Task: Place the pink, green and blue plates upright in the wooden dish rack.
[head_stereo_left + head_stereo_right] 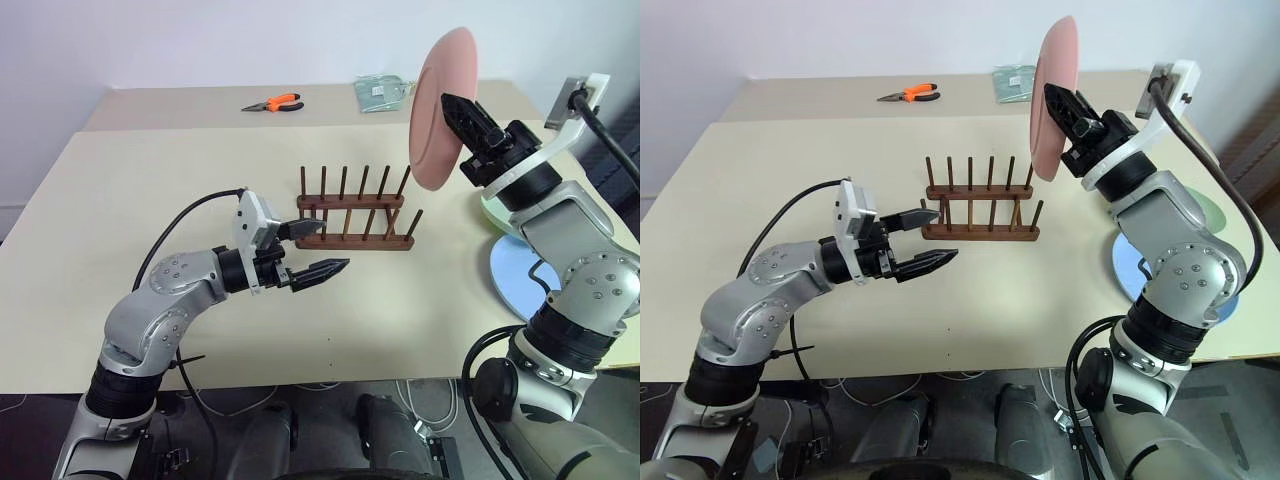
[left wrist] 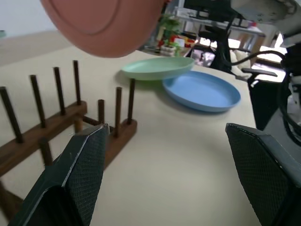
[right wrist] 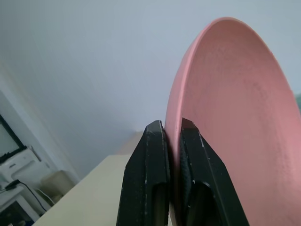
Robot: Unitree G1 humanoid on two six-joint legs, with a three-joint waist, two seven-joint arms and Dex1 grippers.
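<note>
My right gripper (image 1: pixel 450 102) is shut on the rim of the pink plate (image 1: pixel 432 130) and holds it upright in the air, above and to the right of the wooden dish rack (image 1: pixel 355 240). The wrist view shows the rim pinched between its black fingers (image 3: pixel 150 155). No plate stands in the rack. The green plate (image 2: pixel 157 68) and the blue plate (image 2: pixel 202 89) lie flat on the table to the right of the rack, the green one farther back. My left gripper (image 1: pixel 328 248) is open with nothing in it and points level toward the rack's near left end.
Orange-handled pliers (image 1: pixel 274 102) and a pale green packet (image 1: pixel 380 92) lie at the back of the table (image 1: pixel 120 250). My right arm hides part of the blue plate (image 1: pixel 515 280) near the table's right edge.
</note>
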